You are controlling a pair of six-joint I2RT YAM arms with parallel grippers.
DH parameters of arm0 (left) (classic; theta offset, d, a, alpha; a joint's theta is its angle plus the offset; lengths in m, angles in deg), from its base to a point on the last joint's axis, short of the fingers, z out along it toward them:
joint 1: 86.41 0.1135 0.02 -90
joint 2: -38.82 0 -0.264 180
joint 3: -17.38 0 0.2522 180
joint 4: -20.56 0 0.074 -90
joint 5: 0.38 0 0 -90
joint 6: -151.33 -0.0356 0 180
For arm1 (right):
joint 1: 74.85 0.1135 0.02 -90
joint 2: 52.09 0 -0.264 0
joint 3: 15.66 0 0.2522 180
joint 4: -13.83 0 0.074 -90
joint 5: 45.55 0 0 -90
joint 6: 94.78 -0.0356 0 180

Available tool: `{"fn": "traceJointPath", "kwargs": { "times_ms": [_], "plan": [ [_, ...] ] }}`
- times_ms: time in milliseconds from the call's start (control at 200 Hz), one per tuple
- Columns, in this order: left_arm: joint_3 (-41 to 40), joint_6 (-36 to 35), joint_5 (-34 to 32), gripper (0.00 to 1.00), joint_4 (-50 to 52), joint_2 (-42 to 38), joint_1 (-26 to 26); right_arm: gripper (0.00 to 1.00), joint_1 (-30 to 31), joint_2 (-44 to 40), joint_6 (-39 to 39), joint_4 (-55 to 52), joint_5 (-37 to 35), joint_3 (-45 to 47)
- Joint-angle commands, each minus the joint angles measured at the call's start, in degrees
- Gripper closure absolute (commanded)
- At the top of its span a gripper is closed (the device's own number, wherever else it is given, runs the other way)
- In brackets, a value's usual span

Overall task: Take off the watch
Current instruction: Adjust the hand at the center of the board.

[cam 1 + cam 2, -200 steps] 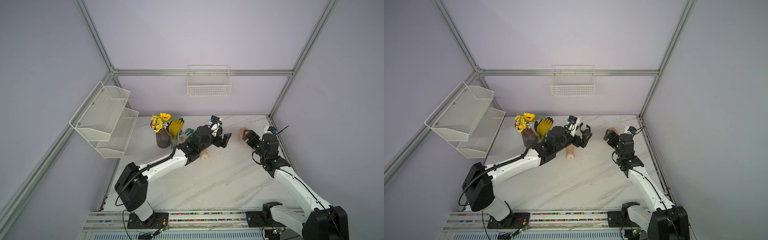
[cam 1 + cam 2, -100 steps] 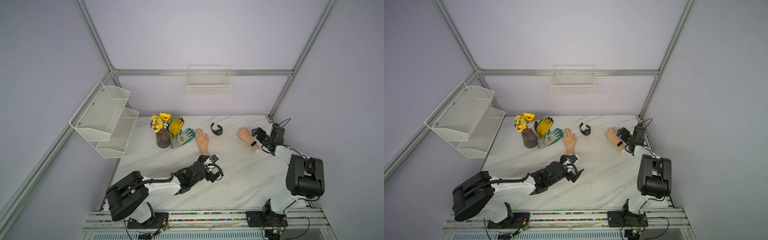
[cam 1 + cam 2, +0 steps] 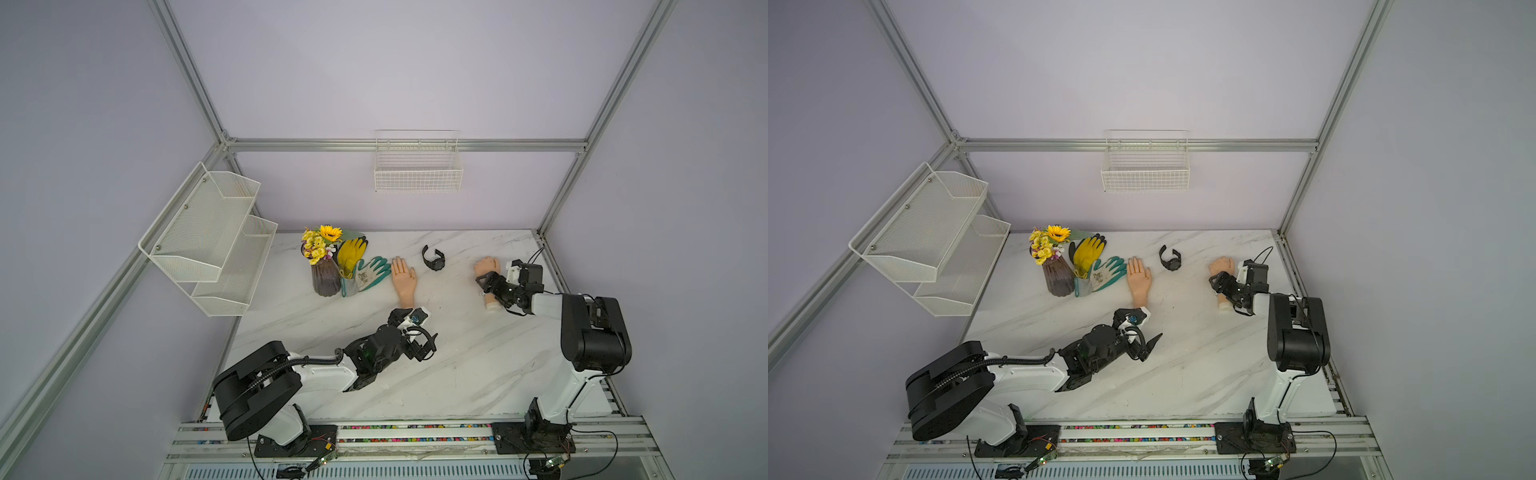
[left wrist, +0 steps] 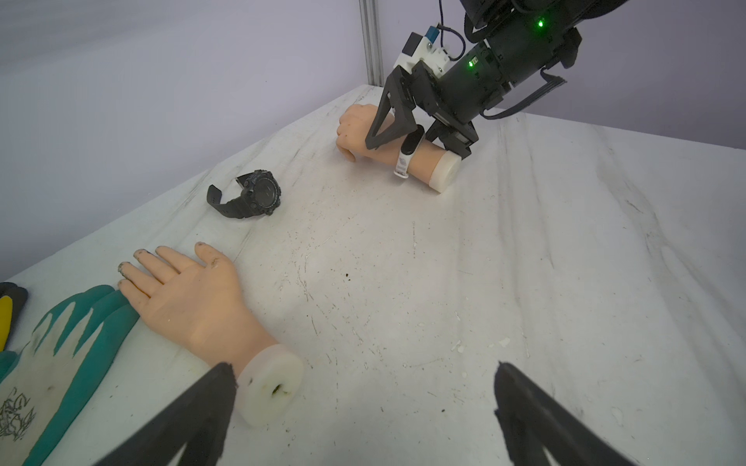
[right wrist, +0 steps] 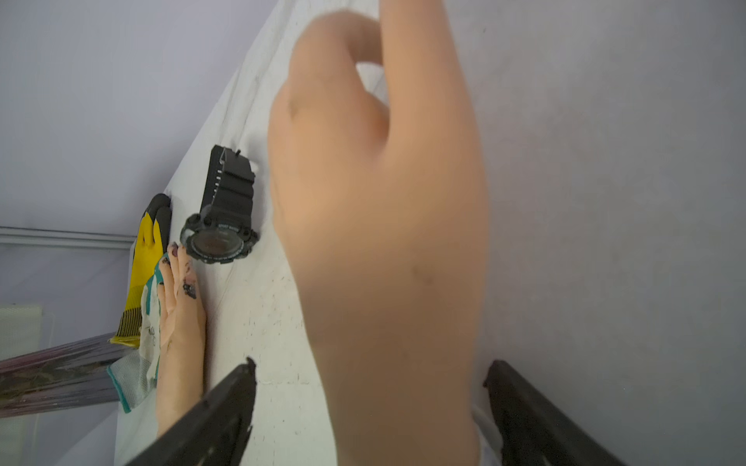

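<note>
The black watch lies loose on the marble table at the back middle, on no wrist. To its right lies a mannequin hand with a thin white band on its wrist. My right gripper is open, and its jaws straddle that wrist with a gap on each side. Near the table's middle my left gripper is open and empty. It stands just in front of the cut end of a second, bare mannequin hand.
A teal glove, a yellow glove and a vase of flowers sit at the back left of the table. A white wire shelf hangs on the left wall and a wire basket on the back wall.
My left arm has drawn back from the far middle of the table to the near side, and the watch now shows lying alone. My right arm has folded in beside the banded hand.
</note>
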Motion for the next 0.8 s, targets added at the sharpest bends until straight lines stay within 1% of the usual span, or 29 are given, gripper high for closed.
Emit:
{"fn": "traceJointPath", "kwargs": {
  "times_ms": [0, 65, 125, 160, 195, 225, 265, 295, 465, 505, 555, 630, 685, 760, 795],
  "plan": [
    [-0.17, 0.41, -0.96, 0.0, -3.06, -1.93, 0.36, 0.1, 1.65, 0.28, -2.74, 2.29, 0.14, 1.79],
    [-0.18, 0.63, -0.97, 0.0, -2.92, -1.97, 0.29, 0.12, 2.09, -0.6, -3.77, 3.11, -0.37, 2.78],
    [-0.13, 0.79, -0.96, 0.0, -2.71, -2.11, 0.36, 0.17, 2.11, -1.06, -4.59, 3.48, -0.53, 3.22],
    [-0.17, 0.85, -1.02, 0.0, -2.56, -2.09, 0.35, 0.22, 2.21, -1.23, -4.93, 3.87, -0.5, 3.49],
    [-0.07, 0.88, -1.11, 0.0, -2.54, -2.07, 0.36, 0.25, 2.22, -1.32, -5.26, 3.88, -0.48, 3.64],
    [-0.08, 1.01, -1.26, 0.0, -2.46, -2.05, 0.36, 0.31, 2.24, -1.37, -5.51, 4.17, -0.18, 3.72],
    [0.05, 1.04, -1.39, 0.0, -2.24, -2.02, 0.35, 0.34, 2.43, -1.41, -5.65, 4.14, 0.15, 3.81],
    [0.09, 1.02, -1.4, 0.0, -2.09, -1.95, 0.36, 0.39, 2.63, -1.53, -5.59, 4.24, 0.16, 3.91],
    [0.22, 1.22, -1.5, 0.0, -1.91, -1.86, 0.36, 0.47, 3.62, -4.82, -6.47, 4.64, -2.46, 5.65],
    [0.18, 1.25, -1.52, 0.0, -1.91, -1.82, 0.36, 0.55, 3.88, -6.01, -6.59, 5.01, -3.28, 6.38],
    [0.18, 1.33, -1.67, 0.0, -1.88, -1.93, 0.36, 0.59, 4.6, -7.86, -6.8, 5.02, -4.76, 7.15],
    [0.25, 1.3, -2.06, 0.0, -1.5, -1.86, 0.35, 0.62, 6.6, -11.0, -7.32, 4.43, -9.59, 8.55],
    [0.5, 1.34, -2.79, 0.0, -1.07, -1.93, 0.36, 0.63, 8.93, -14.28, -7.83, 3.3, -15.07, 9.48],
    [0.53, 1.12, -3.89, 0.0, -0.65, -2.38, 0.36, 0.63, 13.61, -18.45, -8.67, 0.56, -24.75, 10.0],
    [0.62, 1.3, -5.09, 0.0, -0.6, -2.53, 0.36, 0.63, 16.26, -20.43, -9.48, -2.43, -29.16, 10.17]
  ]
}}
